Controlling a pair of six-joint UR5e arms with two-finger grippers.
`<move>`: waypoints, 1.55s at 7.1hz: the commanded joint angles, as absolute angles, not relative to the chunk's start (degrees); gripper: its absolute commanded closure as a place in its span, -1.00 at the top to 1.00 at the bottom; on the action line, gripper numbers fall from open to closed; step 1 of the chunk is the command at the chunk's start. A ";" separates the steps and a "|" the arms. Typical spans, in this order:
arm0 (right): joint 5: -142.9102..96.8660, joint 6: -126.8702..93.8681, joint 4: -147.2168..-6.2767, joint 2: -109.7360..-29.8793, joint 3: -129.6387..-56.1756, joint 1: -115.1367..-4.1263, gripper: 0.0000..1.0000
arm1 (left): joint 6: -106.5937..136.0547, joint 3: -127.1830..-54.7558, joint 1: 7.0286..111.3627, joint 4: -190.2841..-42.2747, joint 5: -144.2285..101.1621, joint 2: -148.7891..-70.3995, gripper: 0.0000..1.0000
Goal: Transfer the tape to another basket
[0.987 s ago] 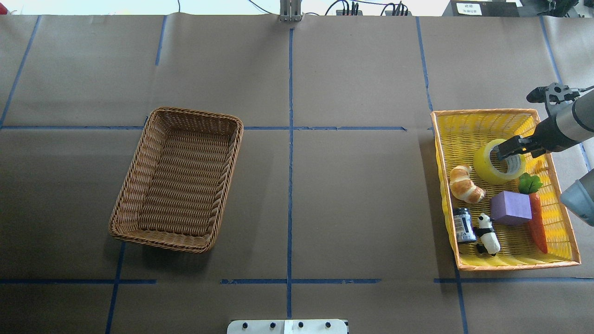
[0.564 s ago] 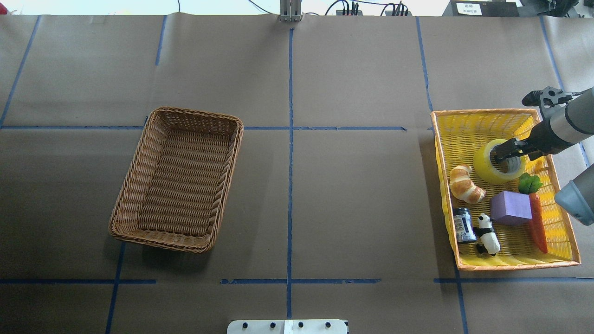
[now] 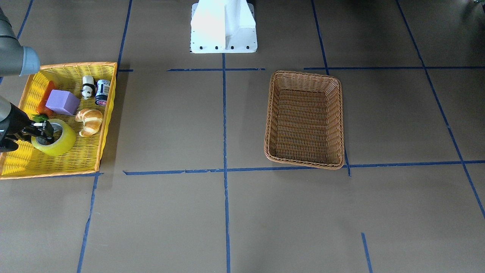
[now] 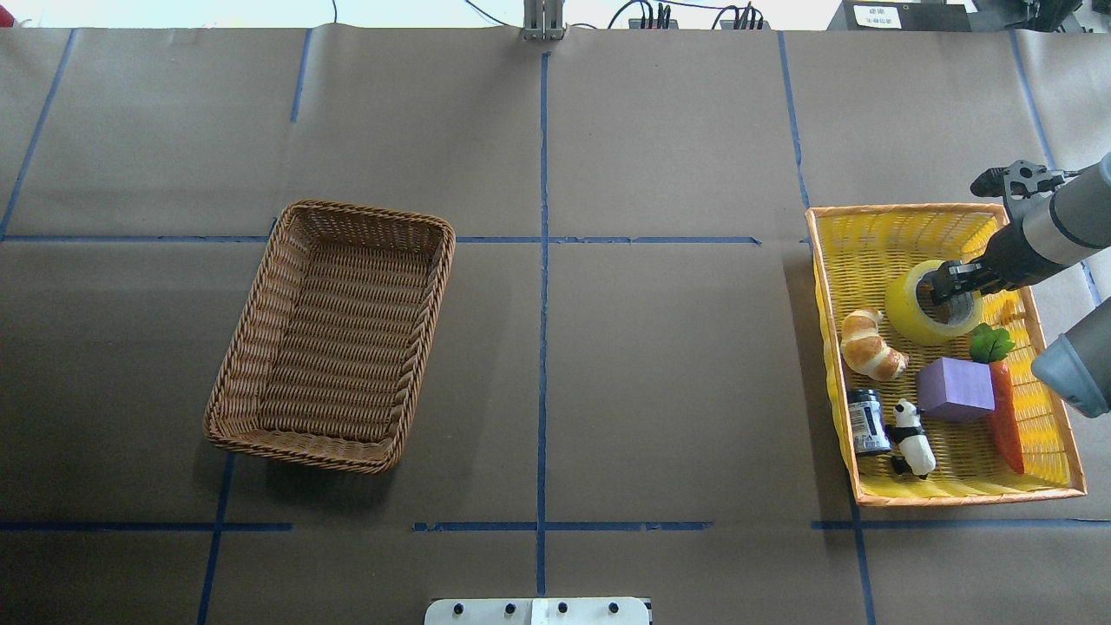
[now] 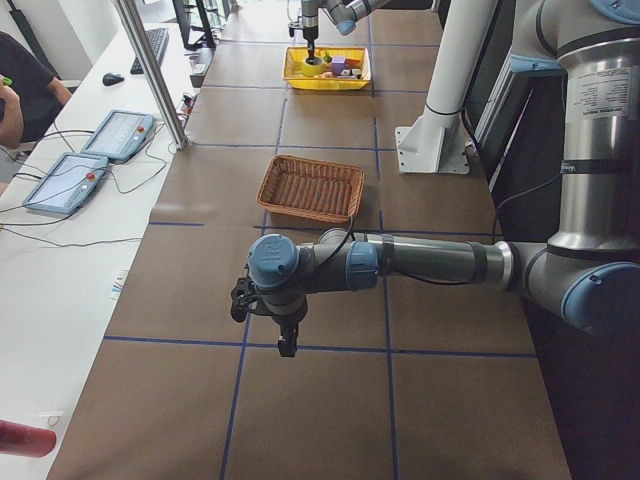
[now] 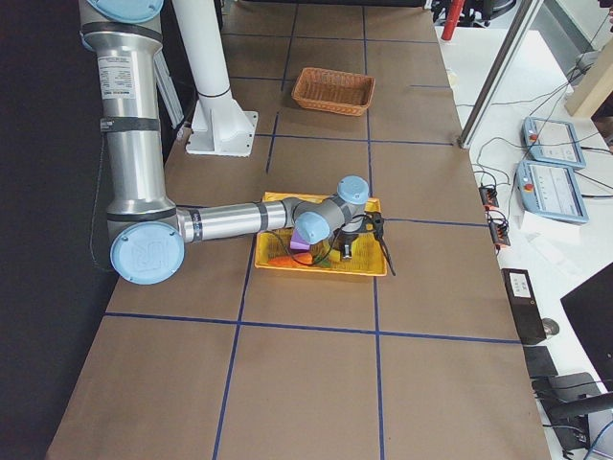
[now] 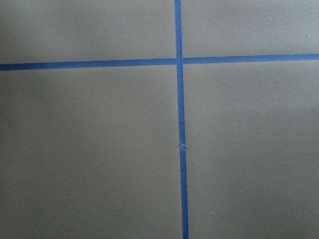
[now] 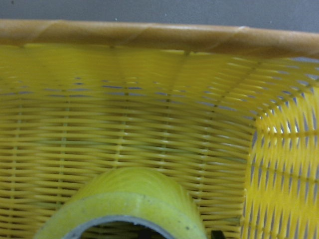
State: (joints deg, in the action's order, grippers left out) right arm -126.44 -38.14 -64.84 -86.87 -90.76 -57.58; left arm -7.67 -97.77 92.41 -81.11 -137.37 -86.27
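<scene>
In the far corner of the yellow tray, on the robot's right, the tape sits tilted with its grey core facing up. The right gripper is down at that core, and its fingers seem to straddle the roll's near wall. You cannot tell from these views whether they are pressing on it or standing apart.

I judge this to be the grasp step. The lift and the carry are not yet done. Next you need a firm pinch on the wall, then a straight rise clear of the carrot and the purple cube just beside it. After that comes a long travel across to the brown wicker basket, well apart on the other side.

The left gripper hangs over bare table, its fingers' state unreadable. The brown paper cover is flat and gridded with blue tape lines. Teach pendants lie on the side desk.
</scene>
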 commanded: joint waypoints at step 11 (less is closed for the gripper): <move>-130.79 -79.58 -37.04 -79.11 -101.51 -53.46 -0.98 | 12.57 -109.77 86.61 -93.98 -151.16 -86.31 1.00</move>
State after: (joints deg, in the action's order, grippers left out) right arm -131.23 -72.71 -42.76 -80.23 -101.55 -56.18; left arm 3.82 -109.48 89.97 -87.42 -149.16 -85.94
